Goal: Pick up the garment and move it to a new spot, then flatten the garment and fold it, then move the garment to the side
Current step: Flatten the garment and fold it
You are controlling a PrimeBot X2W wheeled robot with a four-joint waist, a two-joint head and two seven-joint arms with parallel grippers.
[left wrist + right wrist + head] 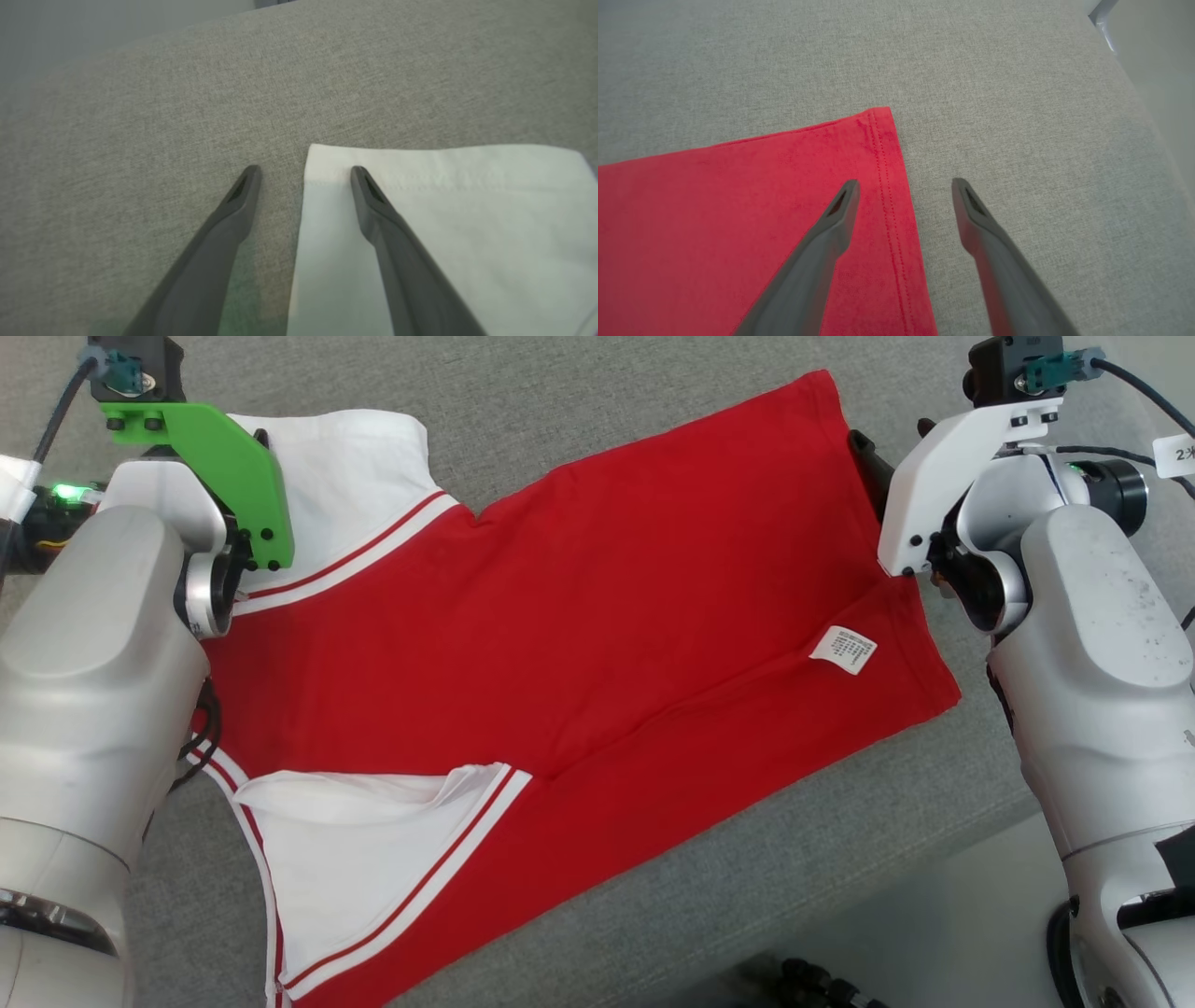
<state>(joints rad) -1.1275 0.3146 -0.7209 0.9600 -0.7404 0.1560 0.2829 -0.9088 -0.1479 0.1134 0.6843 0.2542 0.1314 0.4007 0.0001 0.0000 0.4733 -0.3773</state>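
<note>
Both spread | L claw (305, 169) astride sleeve (467, 224) edge | R claw (904, 182) astride garment hem (894, 196)

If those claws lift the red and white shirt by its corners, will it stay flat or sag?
Probably sag: the shirt lies in soft creases on the grey cushion, so it looks thin, floppy and likely light. Pushed, it would probably bunch up on that woven surface rather than slide.
</note>
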